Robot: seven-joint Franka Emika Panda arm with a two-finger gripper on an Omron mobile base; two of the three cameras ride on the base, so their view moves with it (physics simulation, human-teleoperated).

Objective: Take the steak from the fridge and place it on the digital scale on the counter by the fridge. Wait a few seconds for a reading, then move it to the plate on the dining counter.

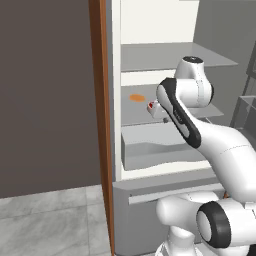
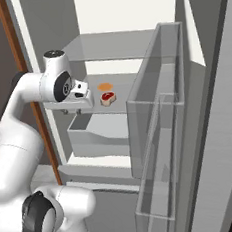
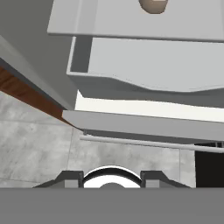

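Your steak (image 2: 107, 97) lies on the fridge's (image 1: 150, 165) middle shelf (image 1: 142, 112), just beside the orange blob (image 1: 137, 98) and above the open drawer (image 3: 144, 65) — just right of the gripper (image 2: 78, 99), slightly farther in. You can't tell how far its jaws stand apart; it holds nothing.

A dark grey wall (image 1: 47, 95) stands left of a reddish-brown wooden panel (image 1: 100, 100), above a grey tiled floor (image 1: 50, 225).
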